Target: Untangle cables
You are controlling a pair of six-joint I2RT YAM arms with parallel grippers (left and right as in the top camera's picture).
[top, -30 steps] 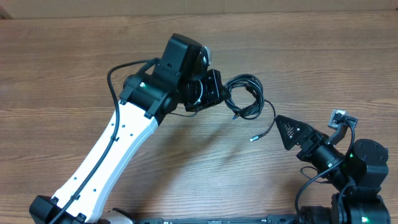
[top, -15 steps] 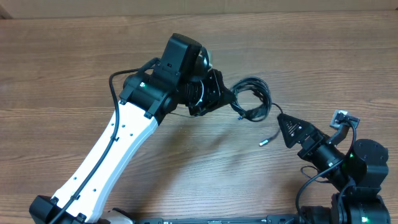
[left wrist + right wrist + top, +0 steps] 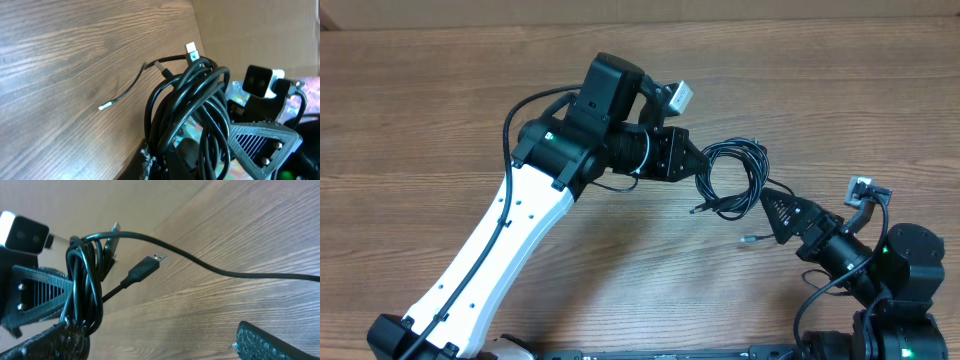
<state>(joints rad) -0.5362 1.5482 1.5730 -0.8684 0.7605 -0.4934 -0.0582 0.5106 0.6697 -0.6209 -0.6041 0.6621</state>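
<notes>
The left gripper (image 3: pixel 692 162) is pinching the coiled cables (image 3: pixel 735 178) with closed jaws. The coil is stretching rightward from it toward the right gripper (image 3: pixel 770 197) — wide open, holding nothing — and one loop is leaning on that gripper's finger (image 3: pixel 45 342), a USB plug (image 3: pixel 150 262) dangling beside.

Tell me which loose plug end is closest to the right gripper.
The pale-tipped plug, just beside the right gripper; the dark plug lies further left.
</notes>
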